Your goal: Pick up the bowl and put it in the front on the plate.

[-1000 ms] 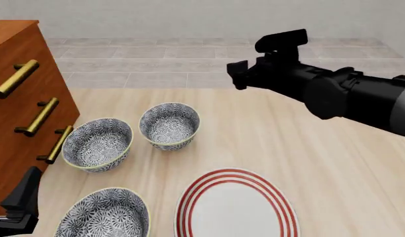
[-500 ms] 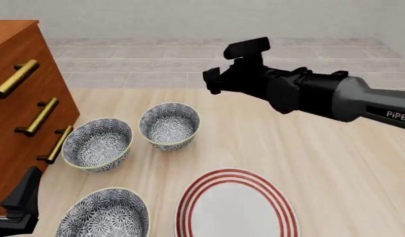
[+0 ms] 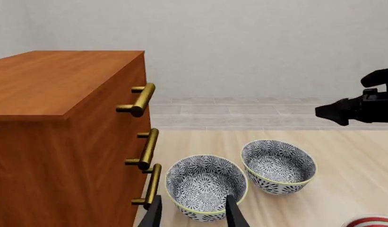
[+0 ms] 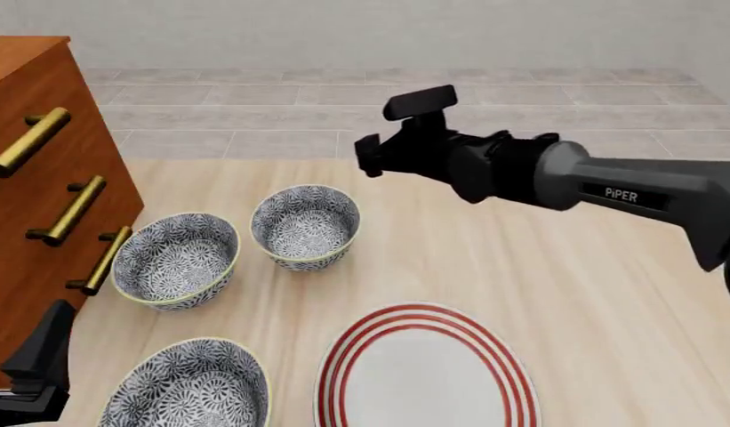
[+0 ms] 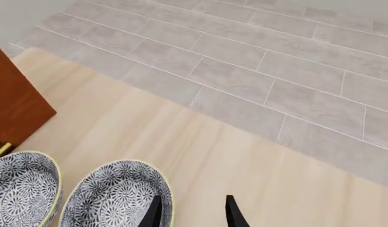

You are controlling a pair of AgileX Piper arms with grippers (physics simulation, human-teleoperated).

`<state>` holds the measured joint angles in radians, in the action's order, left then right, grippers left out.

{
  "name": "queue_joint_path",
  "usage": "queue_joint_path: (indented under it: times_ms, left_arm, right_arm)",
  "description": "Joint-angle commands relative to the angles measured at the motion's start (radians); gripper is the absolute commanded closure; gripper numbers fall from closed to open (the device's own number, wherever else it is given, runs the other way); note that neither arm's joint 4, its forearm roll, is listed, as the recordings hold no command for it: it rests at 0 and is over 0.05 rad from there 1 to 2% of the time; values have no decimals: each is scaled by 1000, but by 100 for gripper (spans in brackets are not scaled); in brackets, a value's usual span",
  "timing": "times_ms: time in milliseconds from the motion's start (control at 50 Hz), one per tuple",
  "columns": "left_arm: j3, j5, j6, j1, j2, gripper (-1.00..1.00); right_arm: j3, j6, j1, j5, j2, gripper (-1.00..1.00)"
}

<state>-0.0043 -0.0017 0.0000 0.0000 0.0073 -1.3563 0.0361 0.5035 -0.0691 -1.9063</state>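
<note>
Progress: I've swung the right hand [image 4: 367, 157] leftward, fingers seemingly apart and empty, above the far bowl [image 4: 304, 224]; the far bowl is probably wanted.

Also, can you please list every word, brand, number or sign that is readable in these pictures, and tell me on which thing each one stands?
"PiPER": white letters on the grey link of the right arm, seen in the front view.
No other text: the three bowls, the plate and the wooden drawer cabinet carry only patterns, rings or handles, no writing.
</note>
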Motion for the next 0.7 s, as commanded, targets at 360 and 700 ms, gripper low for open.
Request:
queue_joint_path:
  times_ms: [360, 700]
  left_arm:
    - [0, 0, 0, 0, 0, -100]
    - [0, 0, 0, 0, 0, -100]
  right_arm:
    - [-166, 19, 20, 39, -194, -100]
    - [-199, 66, 38, 42, -265, -100]
